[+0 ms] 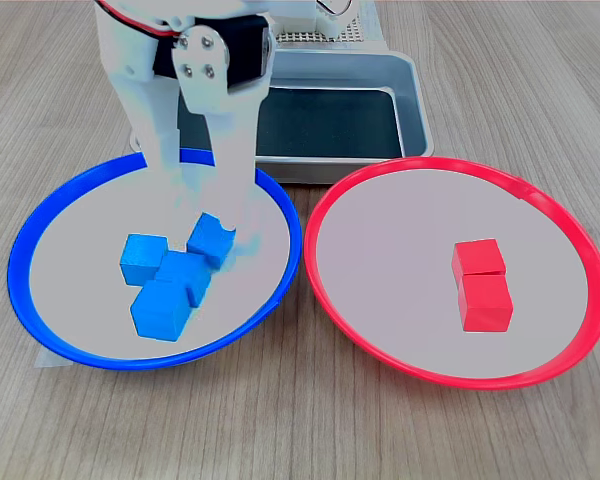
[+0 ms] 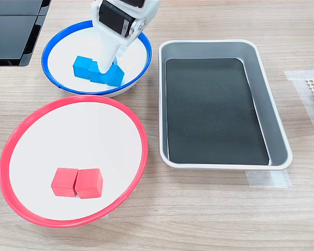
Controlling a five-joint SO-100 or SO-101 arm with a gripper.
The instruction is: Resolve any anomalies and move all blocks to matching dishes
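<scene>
Left of centre in the first exterior view, gripper (image 1: 223, 236) sits low in blue-rimmed dish (image 1: 40, 215), jaws pinching the rearmost blue block (image 1: 209, 238). 3 other blue blocks (image 1: 160, 280) cluster touching it. 2 red blocks (image 1: 481, 285) lie touching in red-rimmed dish (image 1: 590, 250). Tray (image 2: 275, 125) holds nothing. Blocks look light, stiff, matte, so prob. non-slip; best taken across opposite flat faces.

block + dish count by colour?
Blue blocks: 4, all in the blue-rimmed dish
Red blocks: 2, both in the red-rimmed dish
Dishes: 2
Grey tray: 1, nothing in it
Total: 9 things
</scene>
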